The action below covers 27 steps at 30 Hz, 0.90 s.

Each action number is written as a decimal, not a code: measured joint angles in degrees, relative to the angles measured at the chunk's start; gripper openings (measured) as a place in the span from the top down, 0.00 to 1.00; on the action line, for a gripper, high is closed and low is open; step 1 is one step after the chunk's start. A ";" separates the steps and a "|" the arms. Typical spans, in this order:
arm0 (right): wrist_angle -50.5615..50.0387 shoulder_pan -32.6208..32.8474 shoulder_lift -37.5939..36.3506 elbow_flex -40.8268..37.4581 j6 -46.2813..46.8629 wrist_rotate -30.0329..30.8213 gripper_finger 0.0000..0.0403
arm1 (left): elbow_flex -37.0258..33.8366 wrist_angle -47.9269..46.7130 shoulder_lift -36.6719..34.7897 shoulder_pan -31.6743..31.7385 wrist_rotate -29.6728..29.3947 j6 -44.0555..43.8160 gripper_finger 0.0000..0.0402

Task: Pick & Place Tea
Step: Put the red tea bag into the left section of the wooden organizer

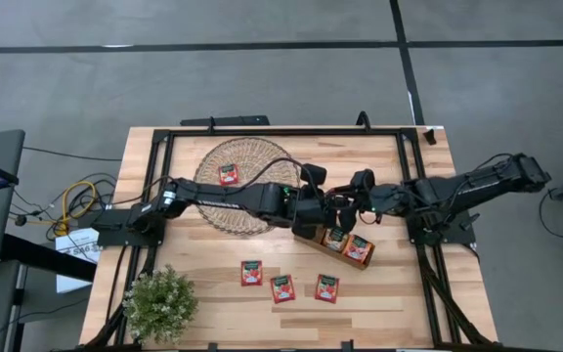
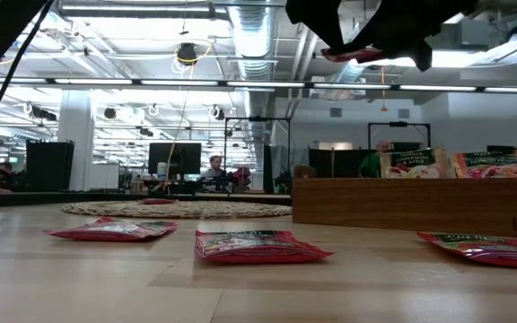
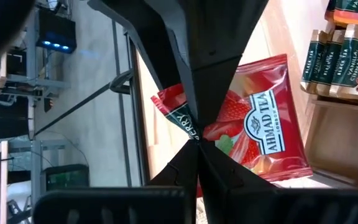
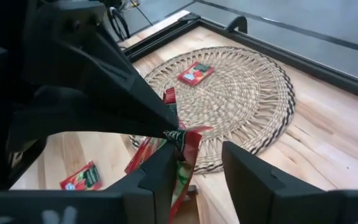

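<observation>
A red tea sachet (image 3: 260,124) is held in the air over the middle of the table; it also shows in the low view (image 2: 357,54). My left gripper (image 3: 197,144) (image 1: 313,207) is shut on it. My right gripper (image 4: 197,165) (image 1: 345,207) faces it, open, one finger on either side of the hanging sachet (image 4: 182,165); whether a finger touches it, I cannot tell. Three red sachets (image 1: 282,287) lie flat near the table's near edge. One more (image 1: 228,175) lies on the wicker mat (image 1: 252,156). The wooden tray (image 2: 402,206) holds several upright sachets (image 1: 348,246). My left gripper pinches the red sachet between its two fingers at an edge with a dark green strip (image 3: 182,118), near a corner. In the right wrist view the sachet hangs below the fingertips (image 4: 174,132). It is lifted clear of the table and the tray.
The tray (image 1: 313,237) lies slanted just nearward of both grippers. A potted plant (image 1: 159,303) stands at the near left corner. A black frame (image 1: 262,132) runs along the table's far and side edges. Bare wood lies between the tray and the three flat sachets.
</observation>
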 joint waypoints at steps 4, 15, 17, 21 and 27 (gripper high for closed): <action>0.26 -1.10 -0.02 0.00 -0.31 -2.70 0.76 | 0.00 -0.64 0.00 -0.01 0.47 -0.78 1.00; 1.42 -1.63 -0.04 -0.02 -2.08 -4.40 0.98 | 0.00 -1.14 -0.05 0.40 0.50 -1.10 1.00; 1.47 -1.64 -0.04 -0.02 -1.98 -4.65 0.99 | 0.00 -1.14 -0.09 0.76 0.53 -1.50 1.00; 1.78 -1.24 -0.04 -0.02 -1.50 -4.60 1.00 | 0.00 -1.09 -0.09 1.21 -1.75 -1.67 1.00; 1.89 0.40 -0.04 -0.02 0.44 0.24 1.00 | 0.00 -1.25 -0.09 2.08 -4.14 -1.18 1.00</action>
